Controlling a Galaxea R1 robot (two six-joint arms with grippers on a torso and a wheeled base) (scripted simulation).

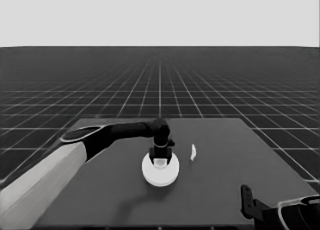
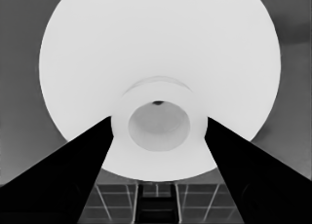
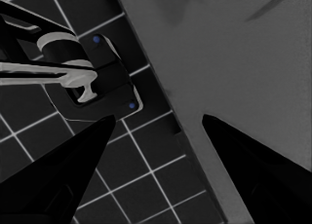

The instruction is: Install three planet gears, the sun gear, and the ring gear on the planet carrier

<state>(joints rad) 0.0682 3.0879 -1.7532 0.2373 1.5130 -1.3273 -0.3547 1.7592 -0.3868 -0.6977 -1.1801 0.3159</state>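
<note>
Black left hand (image 1: 161, 160) straddling larger round part (image 1: 160, 171), arm bent downward

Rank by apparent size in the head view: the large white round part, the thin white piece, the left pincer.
1. Larger round part, clearly the largest.
2. Left pincer, directly above it.
3. Thin white piece, the smallest, lying apart to one side.

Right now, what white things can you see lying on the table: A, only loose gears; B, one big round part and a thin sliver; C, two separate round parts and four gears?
B: the larger round part sits under the left gripper, with the thin white piece beside it.
</note>
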